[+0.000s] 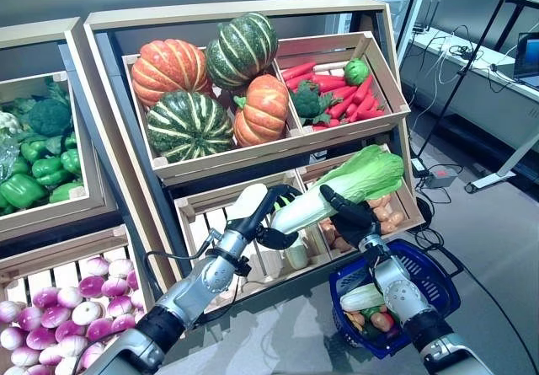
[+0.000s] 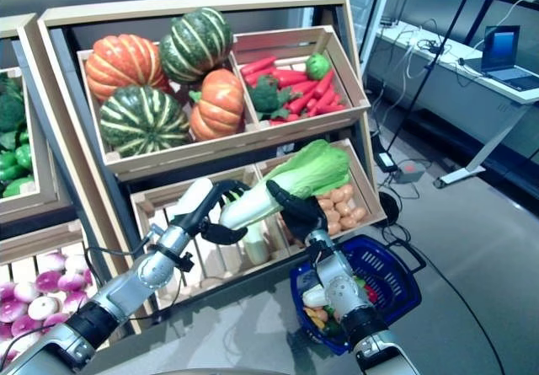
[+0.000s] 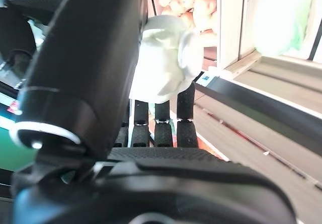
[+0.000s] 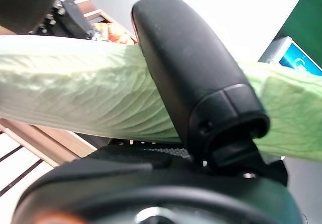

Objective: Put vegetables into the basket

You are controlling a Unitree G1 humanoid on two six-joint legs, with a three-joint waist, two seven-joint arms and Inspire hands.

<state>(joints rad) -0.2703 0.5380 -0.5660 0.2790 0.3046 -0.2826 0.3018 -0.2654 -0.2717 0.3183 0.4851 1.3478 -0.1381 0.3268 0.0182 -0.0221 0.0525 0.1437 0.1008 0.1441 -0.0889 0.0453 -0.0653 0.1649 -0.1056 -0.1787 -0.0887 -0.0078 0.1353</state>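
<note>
— Blue wire basket [image 1: 438, 284] sits nearest us on the floor by our right arm; what do we have in it?

— A pale cabbage-like piece and some small orange and green vegetables. Just above it we hold a napa cabbage [image 1: 337, 191] in the air with our left hand.

— How do the fingers stand?

— Our left hand [image 1: 268, 211] curls round the white stem end; our right hand [image 1: 348, 216] is still open around the middle, thumb over the top.

— Beyond that?

— The lower crate [image 1: 404, 191] holds small orange potatoes, the upper crates pumpkins [image 1: 206, 84] and red carrots [image 1: 341, 88].

— And the wrist views?

— The left wrist view shows the stem's cut end; the right wrist view shows the veined leaf under the thumb, which our eye views do not.
</note>
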